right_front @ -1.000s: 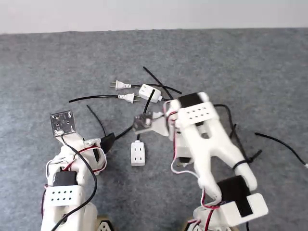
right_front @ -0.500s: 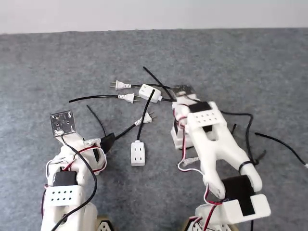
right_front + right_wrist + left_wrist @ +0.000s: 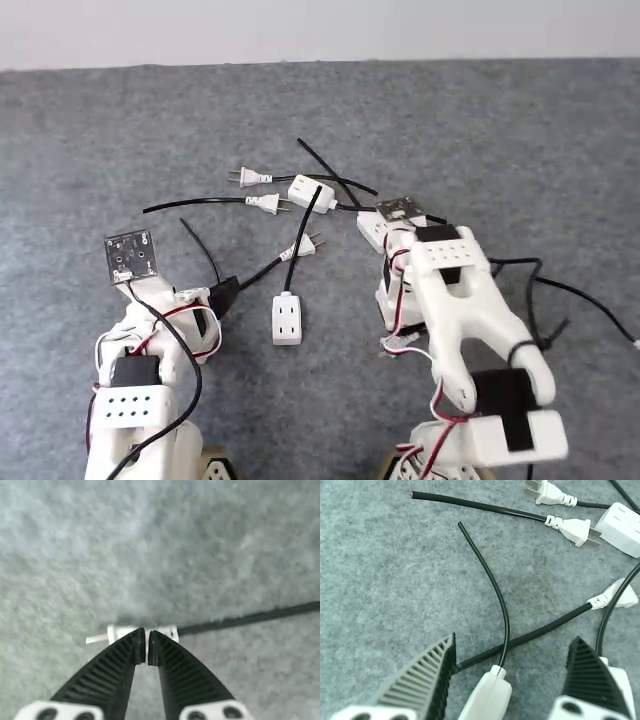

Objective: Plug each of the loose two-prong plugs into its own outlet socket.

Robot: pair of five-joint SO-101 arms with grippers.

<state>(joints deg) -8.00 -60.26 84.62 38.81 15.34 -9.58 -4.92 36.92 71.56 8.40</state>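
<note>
The left gripper (image 3: 515, 640) is wide open and holds nothing. Between its two black fingers (image 3: 427, 675) lies a white connector piece (image 3: 487, 700) with a thin black wire (image 3: 495, 585) going out of it; the fingers do not touch it, and I cannot tell if it is a plug or a socket. The right gripper (image 3: 146, 632) is closed almost completely, with only a thin slit between the jaws. Its tips stand in front of a white plug (image 3: 120, 633) that lies flat on the grey carpet (image 3: 520, 140), and the plug's black cable (image 3: 250, 617) runs away to one side; the plug passes behind both tips and is not pinched between them. In the high view three more plugs lie loose in the middle of the carpet. The far plug (image 3: 250, 178) is by itself. The middle plug (image 3: 268, 204) points its prongs at the upper socket block (image 3: 311, 192) and ends just beside it, not inserted. The near plug (image 3: 305, 245) lies lower, where the cable of the lower socket block (image 3: 287, 319) crosses it. A third socket block (image 3: 372, 230) is partly under the right arm's wrist.
</note>
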